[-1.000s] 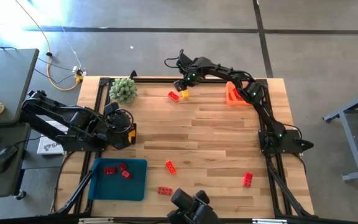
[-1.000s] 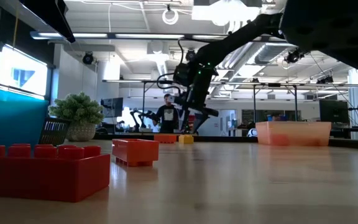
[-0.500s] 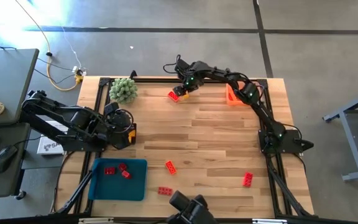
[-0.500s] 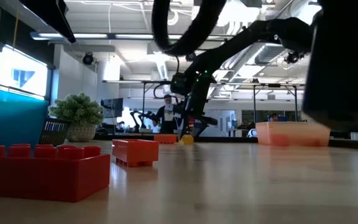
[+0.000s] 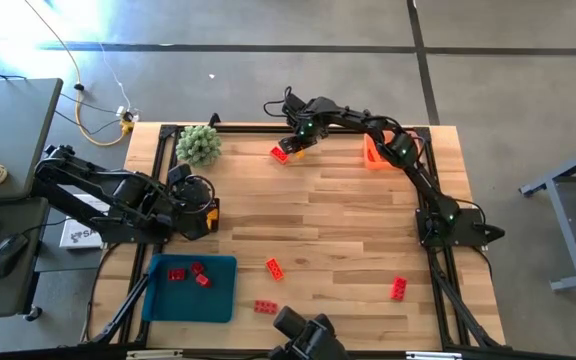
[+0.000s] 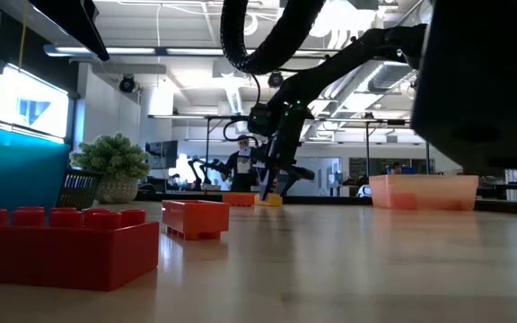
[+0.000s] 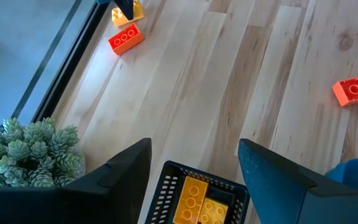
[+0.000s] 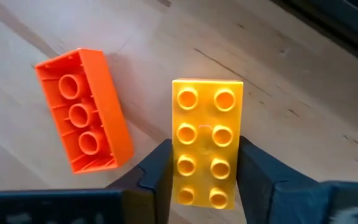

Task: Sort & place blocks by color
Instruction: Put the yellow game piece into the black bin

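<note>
the right gripper (image 8: pixel 205 180) is down at the far edge of the tabletop (image 5: pixel 348 220), its fingers (image 8: pixel 160 177) pressed against the two long sides of a yellow brick (image 8: pixel 206 142) that lies studs up on the wood. just beside it lies an orange brick (image 8: pixel 84 109), hollow side up, apart from the yellow one. in the high view the right gripper (image 5: pixel 301 138) sits next to that orange brick (image 5: pixel 281 154), with the orange tray (image 5: pixel 372 152) farther along the same edge.

the left gripper (image 7: pixel 194 168) waits at the left side of the tabletop, fingers apart and holding nothing, above a black basket (image 7: pixel 169 183) with yellow bricks (image 7: pixel 199 200) inside. the green plant (image 5: pixel 198 145) stands near the far left corner.

the blue tray (image 5: pixel 190 288) at the near left holds three red bricks (image 5: pixel 188 273). more bricks lie loose on the wood: one (image 5: pixel 274 268) just past the tray, one (image 5: pixel 265 306) near the front edge, and one (image 5: pixel 398 289) toward the near right. in the low view a red brick (image 6: pixel 61 244) and an orange one (image 6: pixel 195 218) lie close to the camera.
</note>
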Available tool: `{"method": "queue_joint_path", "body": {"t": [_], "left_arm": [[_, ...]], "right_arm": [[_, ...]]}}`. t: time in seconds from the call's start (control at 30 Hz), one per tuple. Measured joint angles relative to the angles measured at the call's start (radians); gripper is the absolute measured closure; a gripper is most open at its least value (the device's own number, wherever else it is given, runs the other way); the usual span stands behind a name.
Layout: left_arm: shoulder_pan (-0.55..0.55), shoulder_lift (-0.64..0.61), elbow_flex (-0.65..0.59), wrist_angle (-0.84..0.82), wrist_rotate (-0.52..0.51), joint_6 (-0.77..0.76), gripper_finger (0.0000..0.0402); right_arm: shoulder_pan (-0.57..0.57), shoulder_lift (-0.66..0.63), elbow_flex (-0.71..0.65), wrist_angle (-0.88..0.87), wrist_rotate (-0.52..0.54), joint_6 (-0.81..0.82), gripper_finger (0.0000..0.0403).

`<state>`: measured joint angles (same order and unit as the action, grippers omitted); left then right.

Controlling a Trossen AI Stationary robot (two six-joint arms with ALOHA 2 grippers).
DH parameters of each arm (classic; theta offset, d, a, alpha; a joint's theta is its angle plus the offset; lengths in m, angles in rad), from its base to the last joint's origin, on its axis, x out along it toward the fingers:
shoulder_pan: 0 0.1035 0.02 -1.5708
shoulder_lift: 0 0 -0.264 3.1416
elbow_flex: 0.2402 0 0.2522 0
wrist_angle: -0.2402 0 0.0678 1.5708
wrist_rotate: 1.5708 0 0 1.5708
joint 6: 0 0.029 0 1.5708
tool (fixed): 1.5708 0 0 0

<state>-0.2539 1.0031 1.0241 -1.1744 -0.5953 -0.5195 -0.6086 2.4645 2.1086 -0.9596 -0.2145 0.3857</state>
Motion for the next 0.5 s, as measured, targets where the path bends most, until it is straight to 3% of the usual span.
{"method": "queue_joint_path", "body": {"t": [0.5], "left_arm": [[0.0, 0.0, 0.0, 0.003, 0.005, -0.001, 0.0172]], "right_arm": [[0.019, -0.027, -0.005, -0.098, 0.03, -0.082, 0.0293]]}}
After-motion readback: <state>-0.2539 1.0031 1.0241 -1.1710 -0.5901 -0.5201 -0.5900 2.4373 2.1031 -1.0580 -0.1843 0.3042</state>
